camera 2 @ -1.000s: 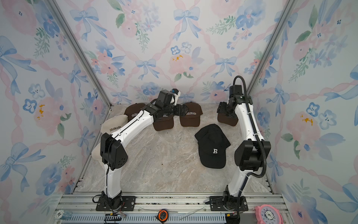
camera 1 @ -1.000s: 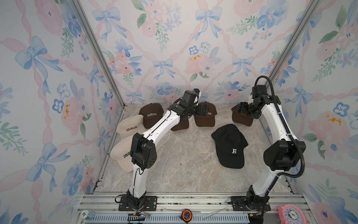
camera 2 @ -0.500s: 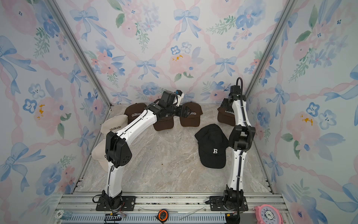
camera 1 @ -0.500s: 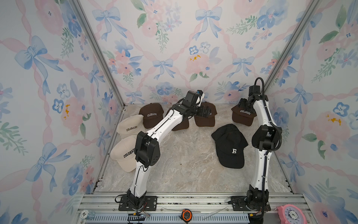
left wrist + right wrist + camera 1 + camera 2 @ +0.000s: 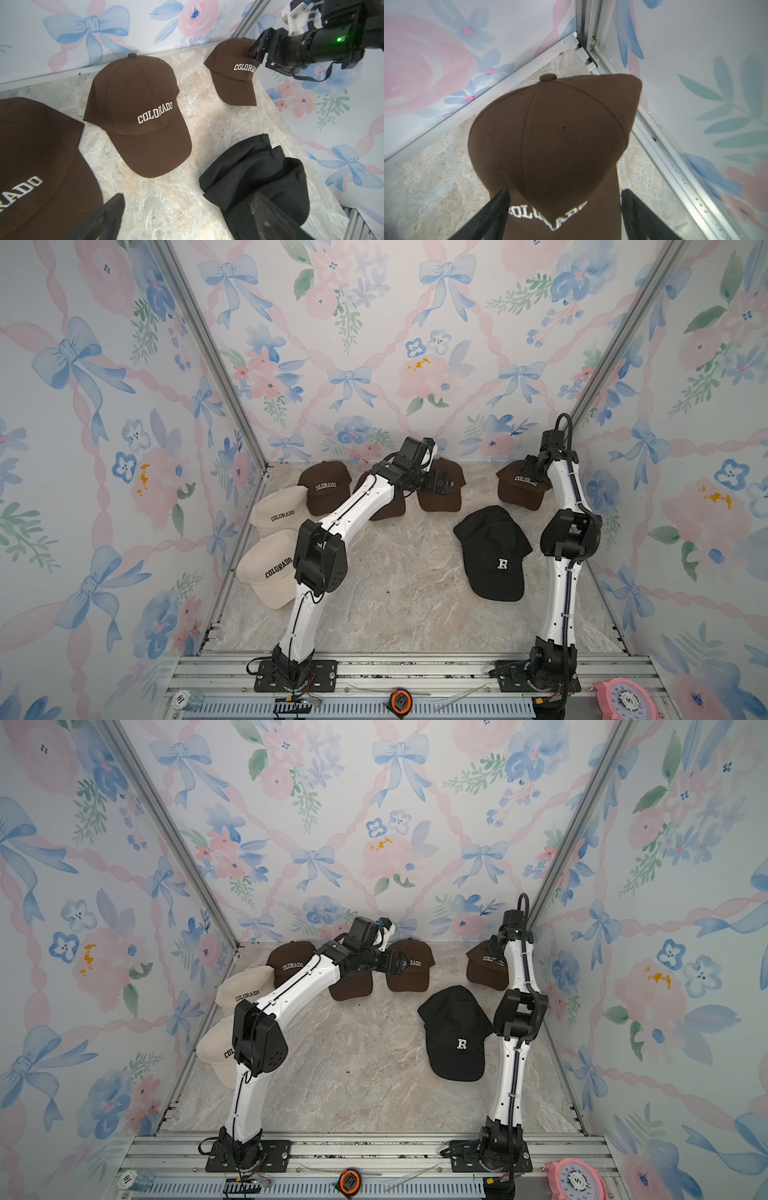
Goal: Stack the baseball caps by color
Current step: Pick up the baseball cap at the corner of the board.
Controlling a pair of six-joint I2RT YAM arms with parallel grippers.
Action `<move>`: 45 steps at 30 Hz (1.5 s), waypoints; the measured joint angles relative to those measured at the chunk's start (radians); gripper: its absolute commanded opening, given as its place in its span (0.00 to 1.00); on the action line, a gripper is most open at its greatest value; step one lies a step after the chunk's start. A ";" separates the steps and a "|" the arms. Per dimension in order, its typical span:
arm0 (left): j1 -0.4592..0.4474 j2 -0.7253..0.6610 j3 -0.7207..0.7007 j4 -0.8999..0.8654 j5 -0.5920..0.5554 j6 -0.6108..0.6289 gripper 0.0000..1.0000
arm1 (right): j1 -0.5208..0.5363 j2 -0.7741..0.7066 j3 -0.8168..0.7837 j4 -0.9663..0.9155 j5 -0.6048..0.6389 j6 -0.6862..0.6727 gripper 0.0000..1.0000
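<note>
— Since one second ago, what has moved?

— Right arm has straightened and stands more upright near the right wall. Its right gripper (image 5: 564, 216) is now above the crown of the far-right brown cap (image 5: 550, 133), jaws spread wide on both sides of the "COLORADO" letters. They pinch nothing. One corner of this cap's back is pulled up in a peak.

— And the left one?

— The left gripper (image 5: 187, 218) is still over the middle brown cap (image 5: 440, 493). Its fingers (image 5: 104, 216) are also spread wide, holding nothing. In the left wrist view, this cap lies flat on the marble tabletop (image 5: 399, 593), and a black heap lies just beside.

— Where are the other caps?

— Two more brown caps are at the back: one (image 5: 324, 489) at the left and one (image 5: 390, 510) partly hidden under the left arm. Two cream caps (image 5: 270, 568) lie along the left wall, touching each other. The black pile with a white "R" (image 5: 494, 556) lies near the right arm. In both top views, I cannot count how many black caps are in it.
</note>
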State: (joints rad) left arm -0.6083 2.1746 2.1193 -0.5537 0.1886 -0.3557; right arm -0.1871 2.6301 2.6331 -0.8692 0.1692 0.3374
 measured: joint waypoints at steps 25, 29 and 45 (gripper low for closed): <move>0.023 0.026 0.000 -0.041 0.003 -0.025 0.98 | -0.008 0.058 0.031 0.037 -0.042 -0.008 0.00; 0.023 0.026 0.000 -0.042 0.003 -0.038 0.98 | -0.010 0.058 0.019 0.051 -0.053 -0.013 0.00; 0.019 0.012 -0.007 -0.048 -0.050 -0.045 0.98 | 0.004 -0.122 -0.088 -0.003 -0.095 -0.080 0.00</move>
State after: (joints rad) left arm -0.5892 2.1868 2.1120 -0.6018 0.1387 -0.4011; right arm -0.1833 2.5084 2.5454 -0.8719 0.0746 0.2569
